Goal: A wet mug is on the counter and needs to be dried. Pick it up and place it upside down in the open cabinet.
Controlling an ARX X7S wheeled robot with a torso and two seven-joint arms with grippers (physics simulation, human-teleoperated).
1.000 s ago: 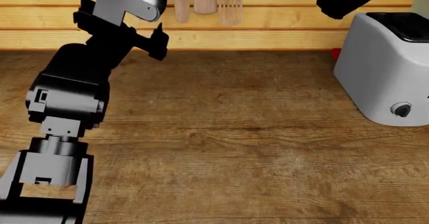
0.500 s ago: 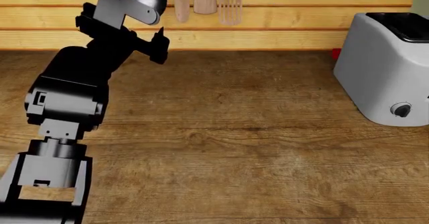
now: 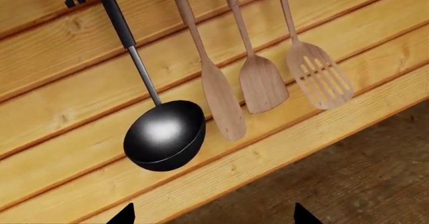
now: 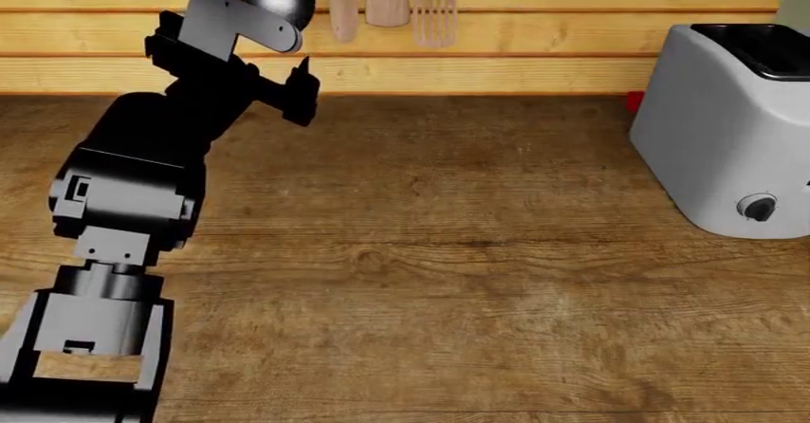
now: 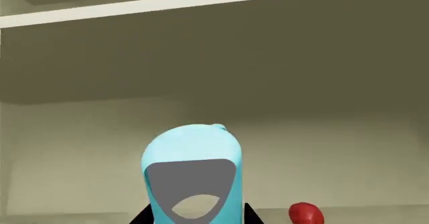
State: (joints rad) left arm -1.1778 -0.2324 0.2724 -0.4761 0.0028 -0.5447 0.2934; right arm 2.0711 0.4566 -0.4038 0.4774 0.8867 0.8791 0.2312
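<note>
The light cyan-blue mug [image 5: 191,153] shows only in the right wrist view, held between the two dark fingertips of my right gripper [image 5: 194,216], its grey opening turned toward the camera. It hangs in front of the open cabinet's olive-grey inside [image 5: 302,83]. The right gripper is out of the head view. My left gripper [image 4: 298,86] is raised over the back of the brown wood counter [image 4: 443,281], close to the plank wall. It is open and empty, its tips wide apart in the left wrist view [image 3: 211,215].
A big white-grey toaster [image 4: 727,129] stands at the counter's right. A black ladle [image 3: 164,136] and three wooden utensils [image 3: 258,83] hang on the wall before the left gripper. A red object [image 5: 306,214] sits low in the cabinet beside the mug.
The right arm, at the head view's top right a second ago, has risen out of that view. The left arm has barely shifted.
</note>
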